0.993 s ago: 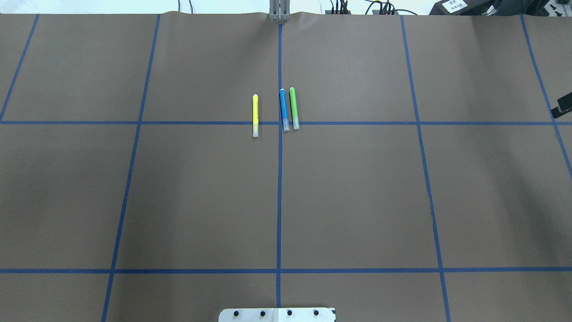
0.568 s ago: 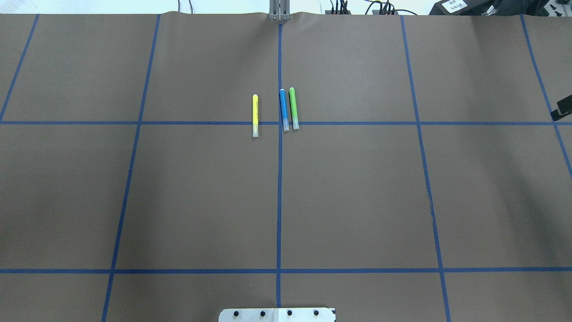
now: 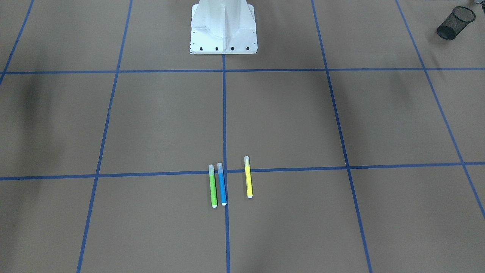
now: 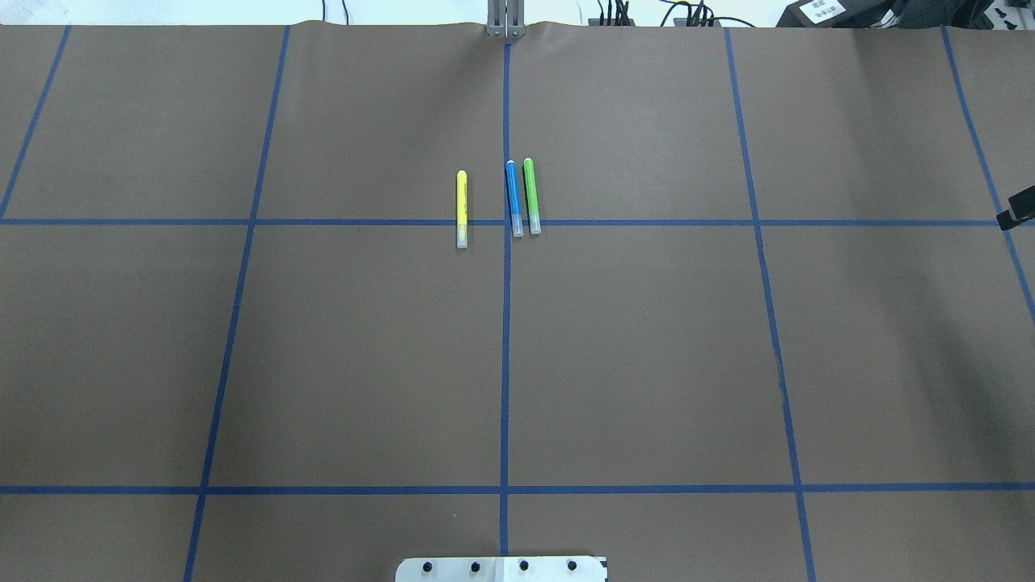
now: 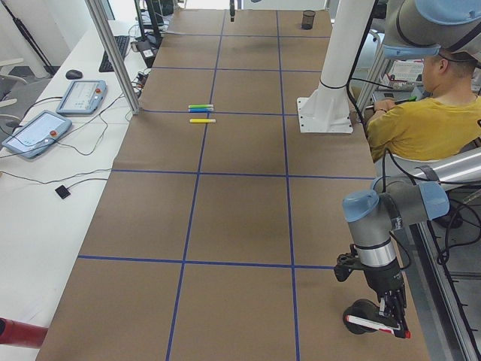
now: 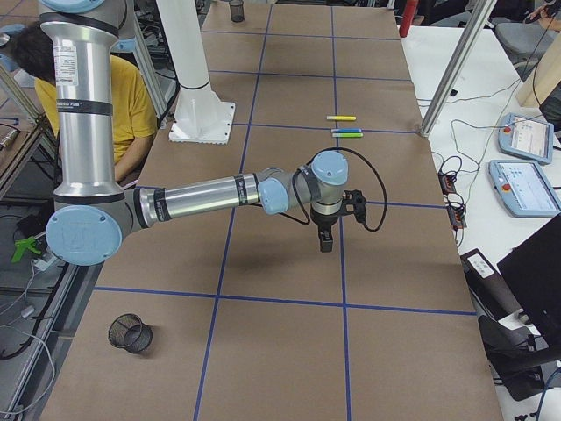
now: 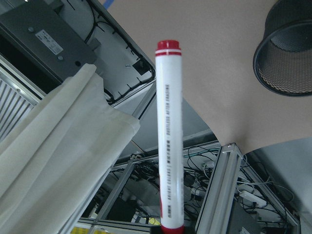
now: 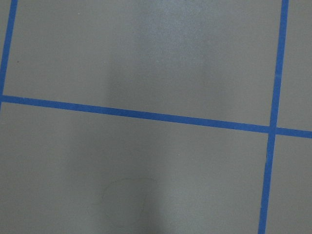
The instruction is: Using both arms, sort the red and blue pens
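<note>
The red pen (image 7: 168,136), white-barrelled with red ends, fills the left wrist view. My left gripper (image 5: 394,322) is shut on the red pen (image 5: 364,323) beyond the table's near corner, close to a black mesh cup (image 7: 287,53). Near the table's centre the blue pen (image 4: 513,198) lies beside the green marker (image 4: 531,196), with the yellow marker (image 4: 462,208) a little apart. My right gripper (image 6: 325,239) points down over bare table, away from the pens. Only its black tip (image 4: 1020,208) shows overhead, and I cannot tell its state.
A mesh cup (image 3: 454,22) stands upright at the robot's left end, and another (image 6: 130,333) at the right end. The white robot base (image 3: 223,26) stands mid-table. A person in a yellow shirt (image 5: 421,113) sits behind it. Pendants (image 5: 83,94) lie on the side bench.
The black tip of my right gripper at the overhead view's right edge has drifted slightly toward the robot. The three pens on the table have not moved.
</note>
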